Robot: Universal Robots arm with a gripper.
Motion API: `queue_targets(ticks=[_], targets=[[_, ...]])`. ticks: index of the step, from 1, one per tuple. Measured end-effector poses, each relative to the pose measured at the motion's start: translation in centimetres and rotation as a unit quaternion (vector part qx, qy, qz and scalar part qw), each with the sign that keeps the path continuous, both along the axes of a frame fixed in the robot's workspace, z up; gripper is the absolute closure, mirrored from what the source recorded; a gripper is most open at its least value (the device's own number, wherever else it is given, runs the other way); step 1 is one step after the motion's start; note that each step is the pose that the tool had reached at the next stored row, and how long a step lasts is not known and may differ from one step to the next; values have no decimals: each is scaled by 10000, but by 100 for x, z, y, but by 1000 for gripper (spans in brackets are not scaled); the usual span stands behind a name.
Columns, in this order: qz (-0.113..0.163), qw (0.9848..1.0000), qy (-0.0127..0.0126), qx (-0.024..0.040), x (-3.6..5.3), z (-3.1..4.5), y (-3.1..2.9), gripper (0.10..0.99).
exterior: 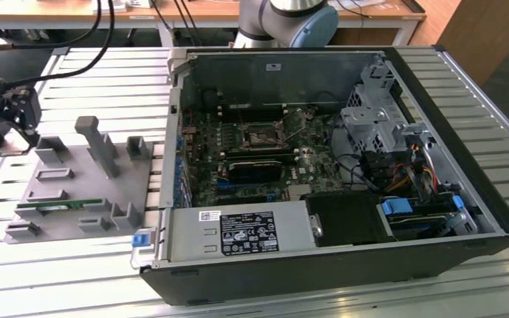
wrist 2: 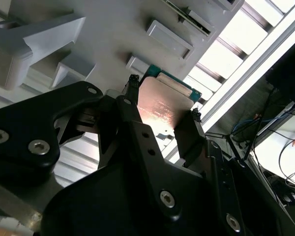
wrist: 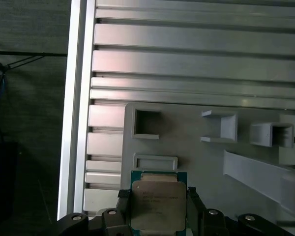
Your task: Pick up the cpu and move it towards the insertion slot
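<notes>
Exterior view high, wide, both wrist views near cpu (wrist: 158,206) (wrist 2: 164,105)

the cpu (wrist: 157,205), gripped by the gripper (wrist: 157,196), hangs over the tray (exterior: 71,189), at the exterior view's left of the case (exterior: 325,278) containing the insertion slot (exterior: 262,137).

Lab, slatted aluminium bench (exterior: 104,73), opened computer case (exterior: 325,281)

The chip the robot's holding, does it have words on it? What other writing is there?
On the chip: faint lines of print, too small to read.
On the black sticker on the computer's silver box: white marks, too small to read.
On the white sticker on the case wall: too small to read.
</notes>
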State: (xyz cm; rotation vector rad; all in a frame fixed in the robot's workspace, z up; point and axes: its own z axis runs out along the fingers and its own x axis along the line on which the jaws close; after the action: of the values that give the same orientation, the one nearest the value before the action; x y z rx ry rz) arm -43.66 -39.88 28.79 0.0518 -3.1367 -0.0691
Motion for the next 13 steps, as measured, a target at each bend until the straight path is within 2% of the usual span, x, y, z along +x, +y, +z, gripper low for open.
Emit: queue_targets(ticks=[13], targets=[[-15,10000,0,0,0,151,25,545]])
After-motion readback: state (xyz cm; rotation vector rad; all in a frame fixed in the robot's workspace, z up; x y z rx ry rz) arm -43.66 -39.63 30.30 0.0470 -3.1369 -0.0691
